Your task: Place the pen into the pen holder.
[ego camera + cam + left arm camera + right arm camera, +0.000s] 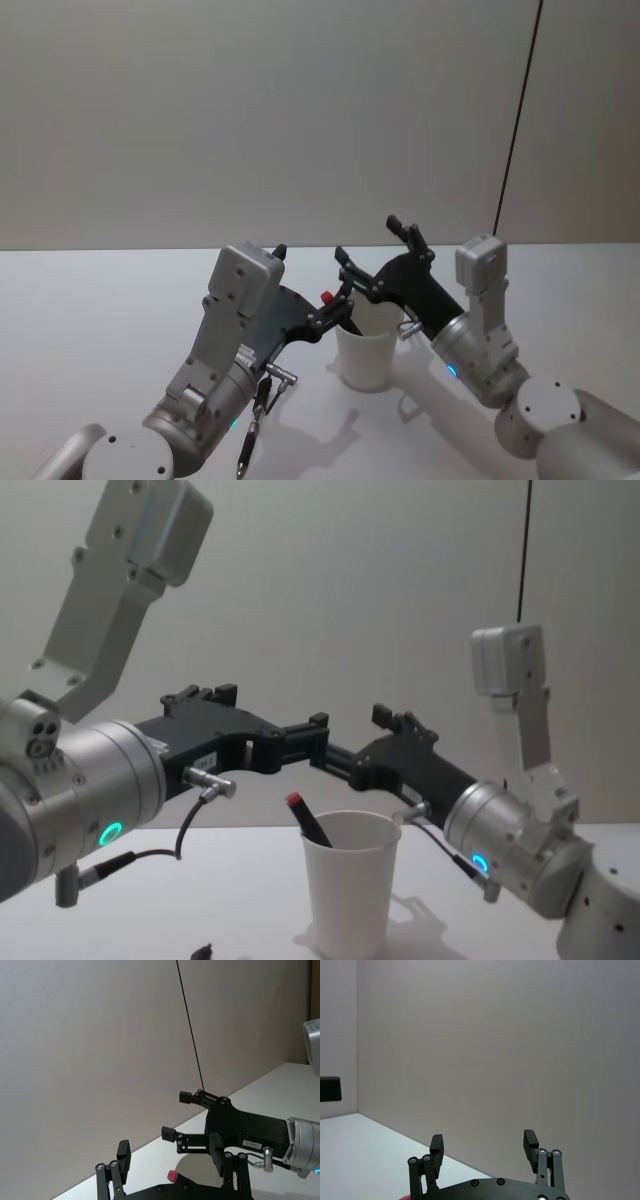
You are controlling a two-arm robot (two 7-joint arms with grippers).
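We had our left gripper (312, 272) wide open just above the cup (350, 890), pen (308, 820) leaning inside it below; right gripper (372, 240) facing it, open too.

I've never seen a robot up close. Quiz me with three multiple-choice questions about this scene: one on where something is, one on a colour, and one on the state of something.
1. Where is the pen?
A. Lying flat on the table
B. Standing tilted inside the pen holder
C. Clamped in a tool

2. What colour is the pen tip that sticks up?
A. Blue
B. Green
C. Red

3. How are the fingers of the right tool?
A. Spread open, nothing between them
B. Shut on the pen
C. Shut on the cup's rim

Answers:
1. B: the chest view shows the pen leaning against the inside of the white cup.
2. C: the end above the rim is red.
3. A: the right wrist view shows the two fingers apart with only the wall behind them.
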